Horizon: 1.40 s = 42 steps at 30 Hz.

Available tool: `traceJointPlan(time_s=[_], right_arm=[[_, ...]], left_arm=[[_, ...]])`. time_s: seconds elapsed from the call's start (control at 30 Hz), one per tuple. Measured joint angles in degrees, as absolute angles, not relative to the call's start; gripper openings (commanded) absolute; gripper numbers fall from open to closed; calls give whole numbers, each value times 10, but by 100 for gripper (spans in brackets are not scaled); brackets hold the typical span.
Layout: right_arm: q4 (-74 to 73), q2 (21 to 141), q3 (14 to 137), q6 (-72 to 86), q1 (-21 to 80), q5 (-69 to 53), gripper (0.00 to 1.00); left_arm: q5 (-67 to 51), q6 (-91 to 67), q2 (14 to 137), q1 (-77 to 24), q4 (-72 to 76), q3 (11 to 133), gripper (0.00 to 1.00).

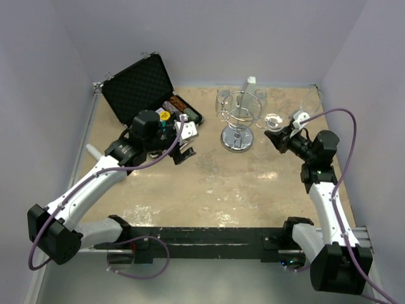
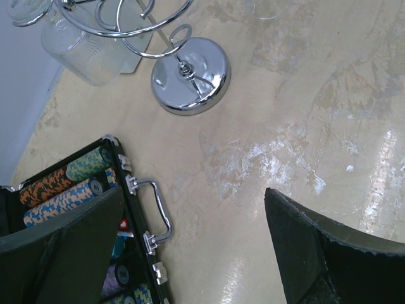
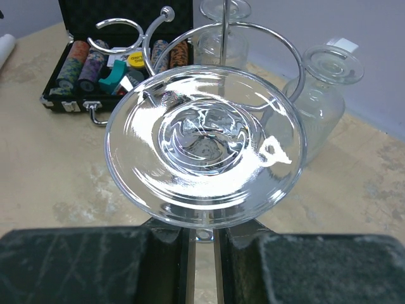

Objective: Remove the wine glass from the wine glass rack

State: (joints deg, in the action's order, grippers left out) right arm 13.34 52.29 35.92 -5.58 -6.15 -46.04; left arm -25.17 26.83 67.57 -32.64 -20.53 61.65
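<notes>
While the right gripper (image 3: 202,237) is clamped on its stem, the clear wine glass (image 3: 205,161) lies foot toward the wrist camera, just right of the chrome wire wine glass rack (image 1: 237,126); whether it is free of the loops cannot be told. The open black case (image 1: 142,88) holds rows of coloured poker chips (image 2: 60,190). Two more clear glasses (image 3: 319,101) stand foot-up at the rack. The left gripper (image 2: 193,250), fingers apart, hovers beside the case, with bare tan tabletop (image 1: 221,190) nearer the arms.
</notes>
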Motion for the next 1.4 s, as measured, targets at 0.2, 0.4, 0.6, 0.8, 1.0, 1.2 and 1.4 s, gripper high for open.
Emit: traceJointPlan(time_s=[0.2,0.4,0.6,0.8,1.0,1.2,1.4], right_arm=[[43,491,416,-34,-61,-465,0],[-51,494,530,-18,-61,-462,0],[-73,551,628,71,-61,-469,0],[-72,613,651,171,-61,-492,0],[-34,658,666,269,-61,-548,0],[27,730,700,377,-59,-614,0],[50,747,704,437,-54,-617,0]], left_arm=[[-254,279,649,-326,-164,580,100],[-266,319,637,-326,-111,554,100],[-284,346,637,-326,-56,552,100],[-303,314,653,-327,-29,585,100],[-315,324,654,-338,-5,600,100],[-315,418,655,-361,10,598,100],[-279,502,634,-423,117,517,100]])
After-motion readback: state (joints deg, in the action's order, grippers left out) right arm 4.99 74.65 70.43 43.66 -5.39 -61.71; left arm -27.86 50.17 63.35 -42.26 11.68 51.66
